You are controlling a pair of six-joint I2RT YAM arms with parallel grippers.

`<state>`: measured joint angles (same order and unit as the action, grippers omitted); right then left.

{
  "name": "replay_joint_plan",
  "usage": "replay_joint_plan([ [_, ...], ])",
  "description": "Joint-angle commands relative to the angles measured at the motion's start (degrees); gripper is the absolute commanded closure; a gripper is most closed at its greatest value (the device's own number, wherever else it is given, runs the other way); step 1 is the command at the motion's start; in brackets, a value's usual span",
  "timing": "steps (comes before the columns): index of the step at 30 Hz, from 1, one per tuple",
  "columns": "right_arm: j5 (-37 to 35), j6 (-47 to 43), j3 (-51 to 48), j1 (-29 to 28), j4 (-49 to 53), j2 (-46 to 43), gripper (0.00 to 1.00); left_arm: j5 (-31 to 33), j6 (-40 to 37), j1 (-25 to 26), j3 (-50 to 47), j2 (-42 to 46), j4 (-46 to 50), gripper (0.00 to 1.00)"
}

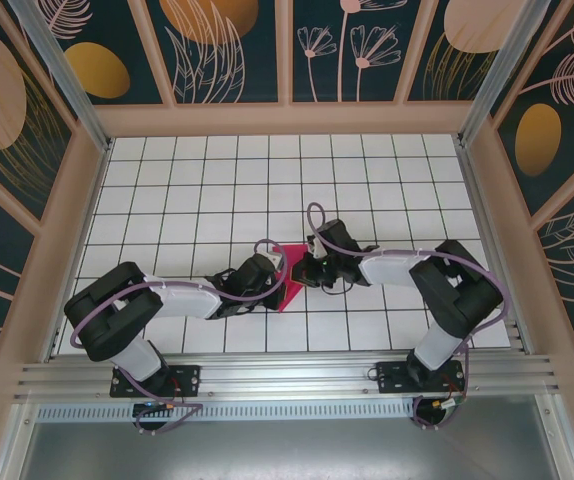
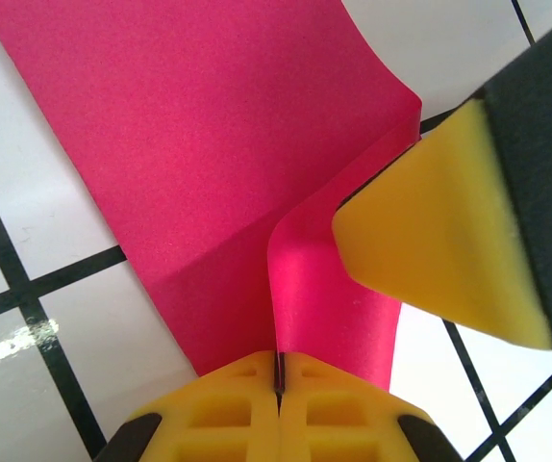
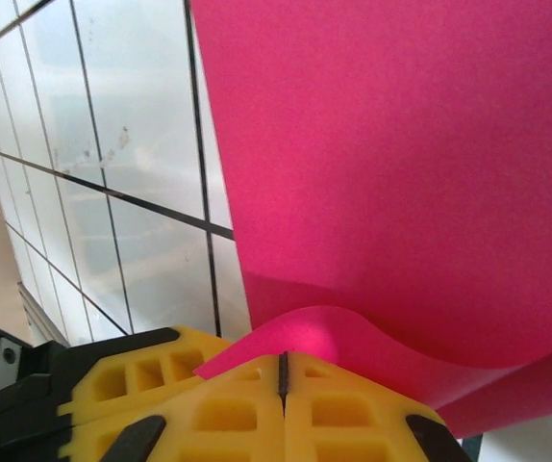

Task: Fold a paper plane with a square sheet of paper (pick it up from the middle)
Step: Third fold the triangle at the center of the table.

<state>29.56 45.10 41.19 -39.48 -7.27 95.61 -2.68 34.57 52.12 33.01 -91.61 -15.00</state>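
The thin magenta-pink creased sheet of paper [image 1: 289, 290] is near the middle of the white-tiled tabletop [image 1: 197, 190], curled up between the two arms. The left gripper [image 2: 278, 373] has its yellow jaws pressed together on a folded edge of it. Same deal with the right gripper [image 3: 283, 371], pinching another edge.

Paper [image 1: 289, 297] between left tool [image 2: 278, 368] and right tool [image 3: 283, 364]

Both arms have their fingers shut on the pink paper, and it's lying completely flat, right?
Not flat: the square sheet of paper curls up from the tiles into the shut left fingers, as the left wrist view shows. The rest holds.
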Motion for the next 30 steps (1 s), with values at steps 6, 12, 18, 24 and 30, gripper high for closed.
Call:
replay_joint_plan([
  [6, -1.89, -1.64, -2.52, -0.31, -0.64, 3.91, 0.92, -1.63, -1.43, -0.13, 0.47, -1.02, 2.92, 0.99],
  [12, -1.70, -2.30, -1.79, -0.24, -0.05, 2.74, 0.90, -1.67, -1.54, -0.11, 0.46, -1.20, 3.29, 1.00],
  [18, -1.17, -2.49, -2.63, 1.69, -1.03, -2.82, 0.89, -1.49, -1.57, -0.09, 0.47, -1.20, 3.57, 1.00],
  [24, -0.75, -2.23, -4.89, 3.97, -3.86, -1.46, 0.90, -1.30, -1.67, -0.10, 0.80, -1.20, 3.88, 1.00],
  [30, -3.65, -1.68, -5.19, 4.16, -2.22, 2.64, 0.92, -1.41, -1.70, -0.11, 0.82, -1.24, 4.03, 1.00],
])
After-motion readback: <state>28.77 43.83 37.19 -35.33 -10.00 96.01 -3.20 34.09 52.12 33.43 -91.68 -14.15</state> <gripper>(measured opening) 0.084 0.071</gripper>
